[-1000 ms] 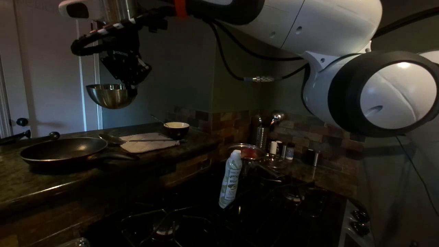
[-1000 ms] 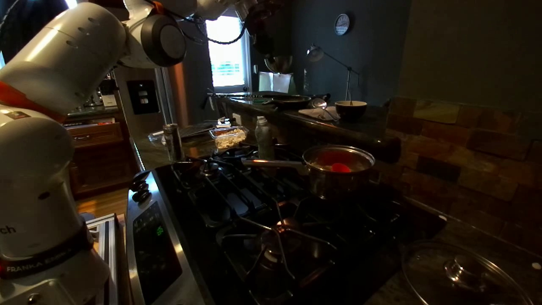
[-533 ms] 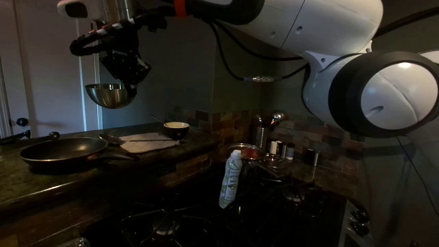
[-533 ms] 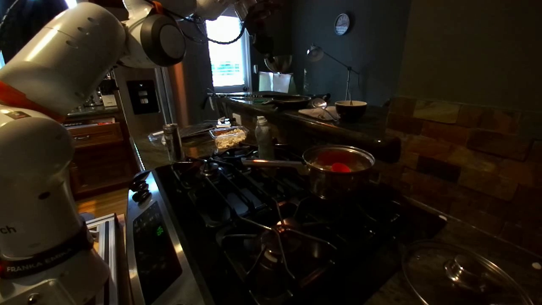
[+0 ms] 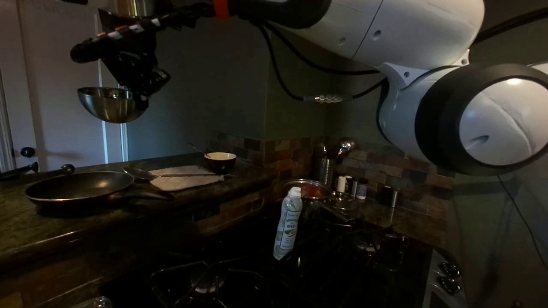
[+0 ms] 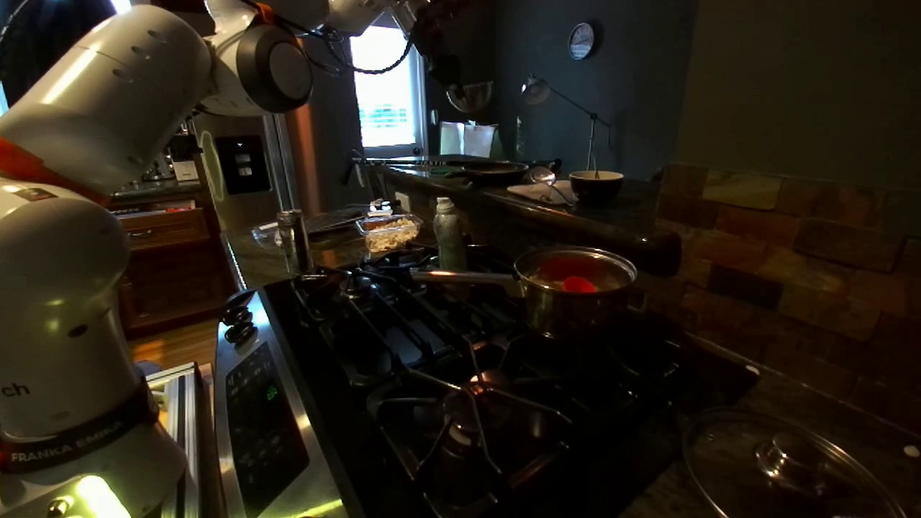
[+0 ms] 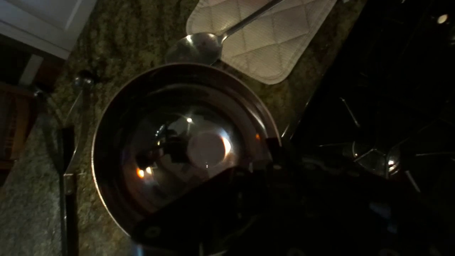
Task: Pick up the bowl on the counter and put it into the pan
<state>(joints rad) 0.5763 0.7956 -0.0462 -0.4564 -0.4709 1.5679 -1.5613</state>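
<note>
The small shiny steel bowl (image 5: pixel 109 107) hangs in the air, well above the counter, nearly level. My gripper (image 5: pixel 142 102) is shut on its rim at the bowl's right side in that exterior view. The bowl also shows in an exterior view (image 6: pixel 471 97) and fills the middle of the wrist view (image 7: pixel 199 142), where the dark fingers (image 7: pixel 272 151) pinch its rim at the lower right. The dark frying pan (image 5: pixel 81 188) rests on the counter below the bowl, its handle pointing right; it also shows in an exterior view (image 6: pixel 495 170). The wrist view does not show the pan.
A pale quilted pad (image 5: pixel 184 179) with a large steel spoon (image 7: pixel 195 48) lies beside the pan. A dark bowl with a white inside (image 5: pixel 220 161) stands behind it. Tongs (image 7: pixel 69 181) lie on the counter. A spray bottle (image 5: pixel 287 224) and a saucepan (image 6: pixel 575 288) stand on the stove.
The gripper and the held bowl have moved left and up in an exterior view, mostly in the last half second. The pan and other counter things have not moved.
</note>
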